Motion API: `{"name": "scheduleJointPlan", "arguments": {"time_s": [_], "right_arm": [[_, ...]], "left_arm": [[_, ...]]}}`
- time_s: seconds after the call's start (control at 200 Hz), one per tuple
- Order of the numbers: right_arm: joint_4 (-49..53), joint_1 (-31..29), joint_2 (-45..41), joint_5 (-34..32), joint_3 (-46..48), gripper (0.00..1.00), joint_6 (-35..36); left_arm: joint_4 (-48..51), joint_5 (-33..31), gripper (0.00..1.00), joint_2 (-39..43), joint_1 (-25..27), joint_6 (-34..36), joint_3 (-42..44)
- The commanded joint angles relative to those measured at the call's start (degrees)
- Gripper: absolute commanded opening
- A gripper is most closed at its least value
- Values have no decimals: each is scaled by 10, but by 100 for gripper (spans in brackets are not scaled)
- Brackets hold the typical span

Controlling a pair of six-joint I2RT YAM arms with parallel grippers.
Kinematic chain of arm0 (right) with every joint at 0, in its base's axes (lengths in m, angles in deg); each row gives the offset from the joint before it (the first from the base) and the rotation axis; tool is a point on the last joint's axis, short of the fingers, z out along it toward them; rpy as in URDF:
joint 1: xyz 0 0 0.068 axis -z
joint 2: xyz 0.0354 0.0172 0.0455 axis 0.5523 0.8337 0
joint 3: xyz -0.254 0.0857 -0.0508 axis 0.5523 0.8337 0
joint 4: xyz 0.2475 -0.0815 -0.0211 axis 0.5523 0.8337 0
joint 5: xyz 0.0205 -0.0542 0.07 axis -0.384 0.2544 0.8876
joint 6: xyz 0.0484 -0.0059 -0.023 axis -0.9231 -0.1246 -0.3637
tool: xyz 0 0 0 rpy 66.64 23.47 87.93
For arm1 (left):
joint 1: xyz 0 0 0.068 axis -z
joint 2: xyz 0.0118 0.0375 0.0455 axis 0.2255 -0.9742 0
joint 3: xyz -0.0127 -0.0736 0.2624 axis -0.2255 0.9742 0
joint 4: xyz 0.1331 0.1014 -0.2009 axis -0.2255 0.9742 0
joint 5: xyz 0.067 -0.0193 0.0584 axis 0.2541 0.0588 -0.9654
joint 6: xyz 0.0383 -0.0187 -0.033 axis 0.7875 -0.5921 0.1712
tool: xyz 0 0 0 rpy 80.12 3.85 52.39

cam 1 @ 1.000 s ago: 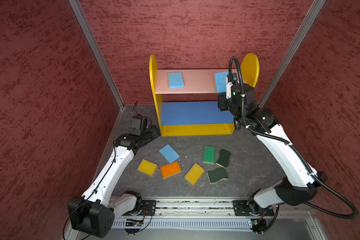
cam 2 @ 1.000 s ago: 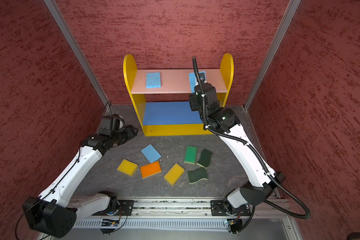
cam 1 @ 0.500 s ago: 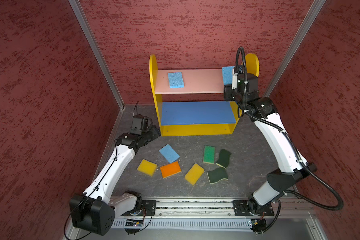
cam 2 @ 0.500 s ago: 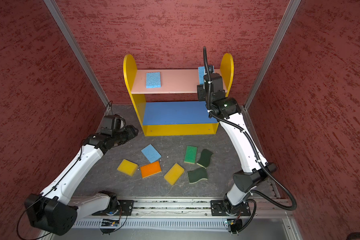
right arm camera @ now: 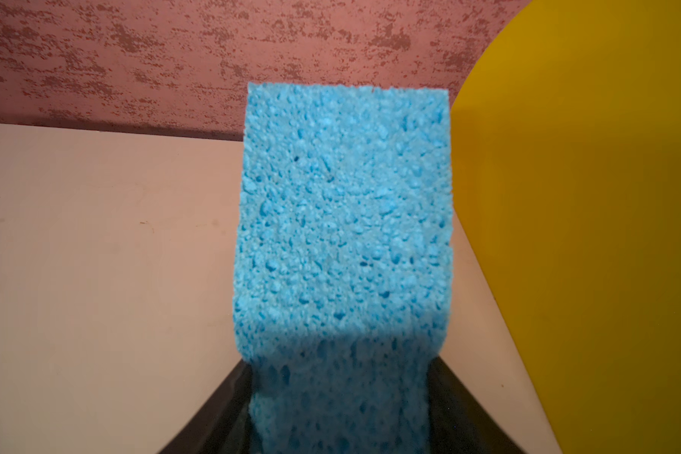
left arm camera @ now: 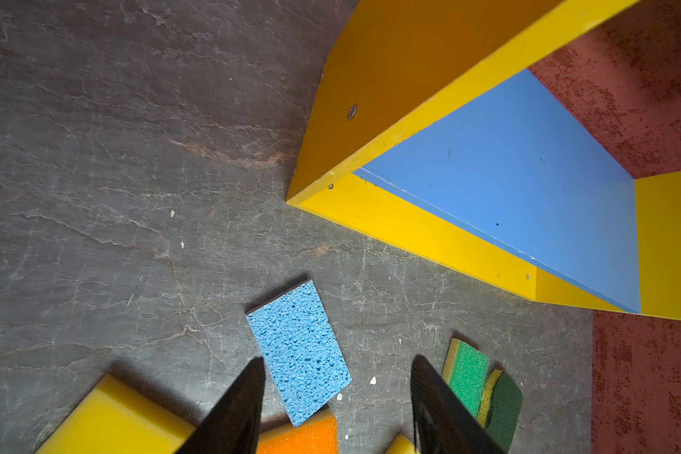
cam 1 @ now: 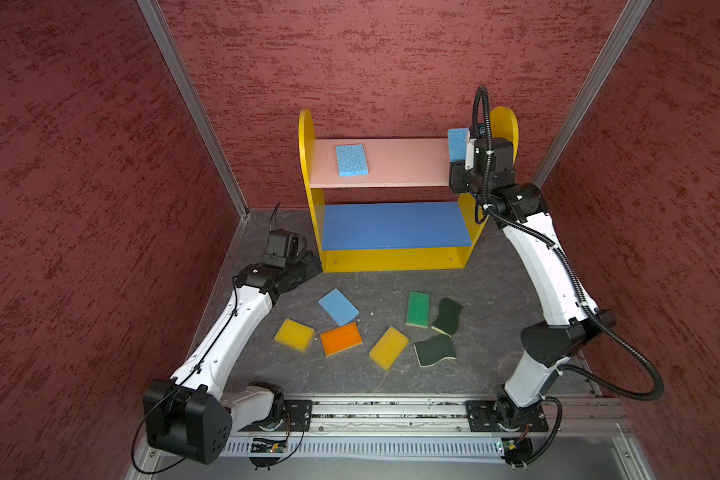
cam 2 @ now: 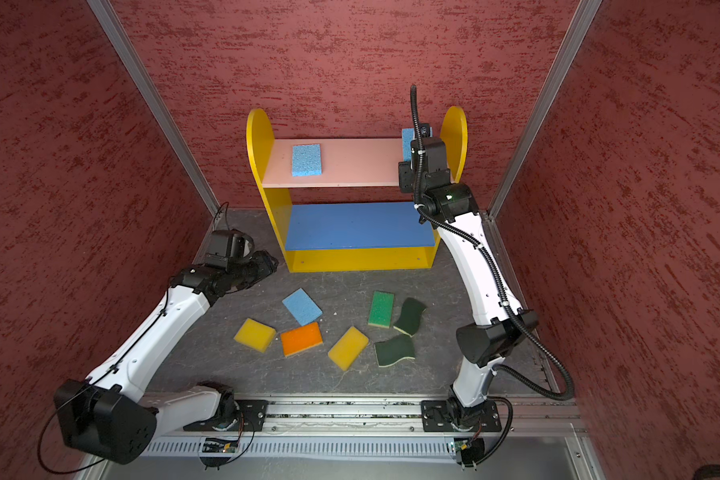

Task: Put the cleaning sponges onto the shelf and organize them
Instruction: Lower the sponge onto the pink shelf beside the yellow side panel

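My right gripper [right arm camera: 341, 361] is shut on a light blue porous sponge [right arm camera: 343, 220], held just above the right end of the shelf's pink upper board [right arm camera: 107, 243], close to the yellow side panel [right arm camera: 590, 220]. In both top views this sponge [cam 1: 457, 143] [cam 2: 406, 141] shows beside the wrist. Another light blue sponge [cam 1: 351, 159] lies on the left of the pink board. My left gripper [left arm camera: 338, 359] stands open and empty, low by the shelf's [cam 1: 306, 137] front left corner, over the floor sponges.
On the dark floor in front of the shelf lie a light blue sponge [cam 1: 338, 306], two yellow ones [cam 1: 294, 335] [cam 1: 388, 347], an orange one [cam 1: 341, 338], a bright green one [cam 1: 417, 308] and two dark green wavy ones [cam 1: 447, 316] [cam 1: 434, 350]. Red walls stand close on three sides.
My right arm has carried the blue sponge a little to the right and towards the back wall, over the right end of the pink board. The left arm has moved only slightly.
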Motion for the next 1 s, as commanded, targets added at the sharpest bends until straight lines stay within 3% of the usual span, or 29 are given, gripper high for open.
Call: {"name": "scheduleJointPlan", "arguments": {"time_s": [0.0, 0.992], "right_arm": [[7, 6, 9, 5, -25, 64, 18], [16, 14, 57, -44, -58, 68, 34]], "left_arm": [[-16, -2, 60, -8, 1, 2, -6], [-34, 9, 60, -46, 0, 0, -8]]}}
